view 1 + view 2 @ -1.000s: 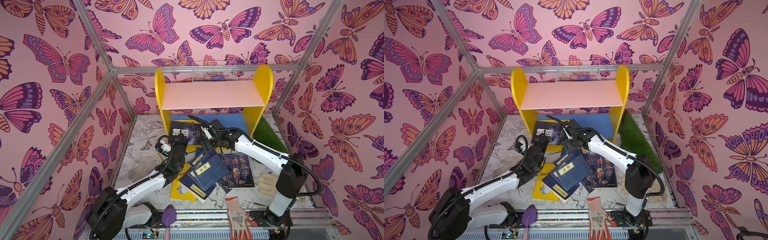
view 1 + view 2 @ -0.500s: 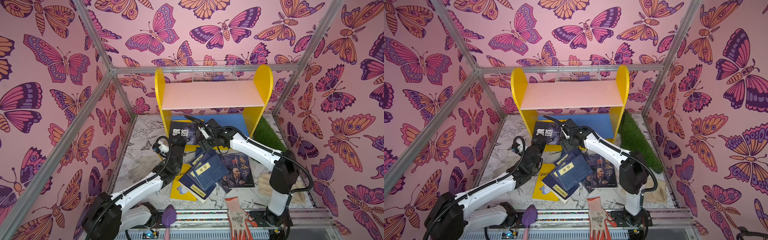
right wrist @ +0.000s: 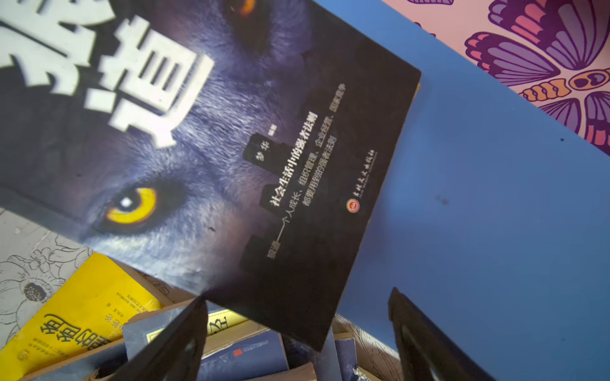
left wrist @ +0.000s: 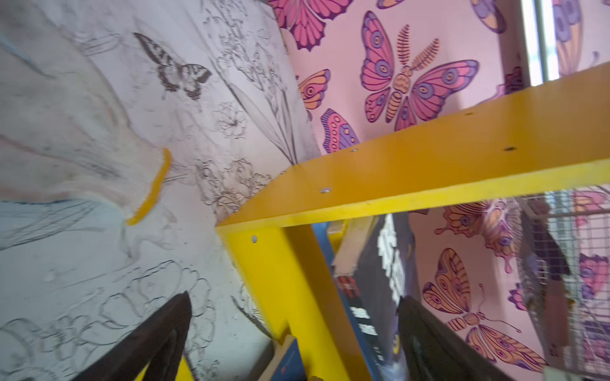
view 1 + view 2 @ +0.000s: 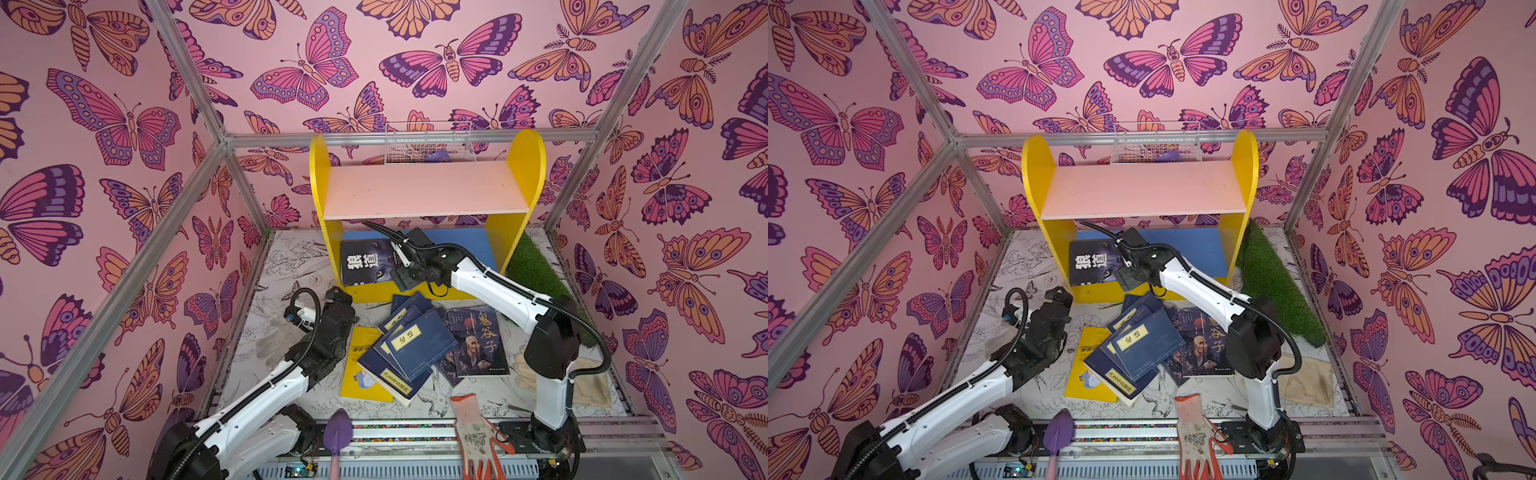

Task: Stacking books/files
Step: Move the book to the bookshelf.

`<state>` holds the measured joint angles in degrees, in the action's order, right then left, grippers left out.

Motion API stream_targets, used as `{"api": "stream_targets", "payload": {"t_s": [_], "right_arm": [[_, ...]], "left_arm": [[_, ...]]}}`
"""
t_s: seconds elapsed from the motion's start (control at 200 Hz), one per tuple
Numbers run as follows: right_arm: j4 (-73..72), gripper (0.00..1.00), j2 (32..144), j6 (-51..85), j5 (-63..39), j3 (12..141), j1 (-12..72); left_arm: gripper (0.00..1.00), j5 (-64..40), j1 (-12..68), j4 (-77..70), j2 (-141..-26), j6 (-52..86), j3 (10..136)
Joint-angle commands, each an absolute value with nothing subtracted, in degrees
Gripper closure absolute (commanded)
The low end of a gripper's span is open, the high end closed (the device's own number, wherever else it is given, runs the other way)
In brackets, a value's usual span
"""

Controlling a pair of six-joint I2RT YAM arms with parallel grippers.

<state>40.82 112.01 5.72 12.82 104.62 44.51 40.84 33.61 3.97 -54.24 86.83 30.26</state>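
The right pincer (image 3: pixel 297 301) is spread wide and pinches nothing; only the tips of its two dark fingers (image 3: pixel 181 336) show, the rest cut off. It hovers at the front of the blue lower board (image 3: pixel 478 198), over a corner of a black paperback with a yellow-eyed wolf face (image 3: pixel 198 148) and big white characters. That book sits at the left end of the lower board of a shelf unit (image 5: pixel 322 183) with yellow rounded side panels and a pale pink top board, standing at the middle of the tabletop's far edge; whether the book lies flat or leans is unclear.

The left pincer (image 4: pixel 293 306) is also spread and empty, above the tabletop (image 5: pixel 286 266), a white sheet printed with line-drawn flowers, near the shelf unit's left foot.

In the middle of the tabletop, just before the shelf, lies a loose overlapping pile: at least four thin navy paperbacks with yellow title labels (image 5: pixel 419 345), one yellow cartoon-cover book (image 5: pixel 359 353) partly buried beneath them, and one dark paperback with an old man's portrait (image 5: pixel 478 343). More covers are hidden underneath, so the full count cannot be told.

At the near edge lie one white-and-orange knitted work glove (image 5: pixel 473 432) and one purple trowel (image 5: pixel 338 430).
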Motion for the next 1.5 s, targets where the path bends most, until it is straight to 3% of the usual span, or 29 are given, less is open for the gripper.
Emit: {"api": "stream_targets", "payload": {"t_s": [0.0,0.266,1.153,1.499], "right_arm": [[40.86,0.13,113.7,3.97,11.48,106.08,44.98],[40.96,0.13,114.17,2.39,10.99,107.31,46.66],[40.54,0.14,118.94,7.96,10.02,113.18,47.73],[36.96,0.13,114.43,7.99,16.74,107.45,48.85]], "left_arm": [[0.01,42.4,32.72,12.51,-52.16,92.46,28.1],[0.01,40.55,30.01,18.76,-50.19,97.75,26.64],[0.01,37.4,26.46,19.09,-49.86,96.31,26.52],[0.01,36.77,26.1,19.07,-49.74,95.66,26.63]]}}
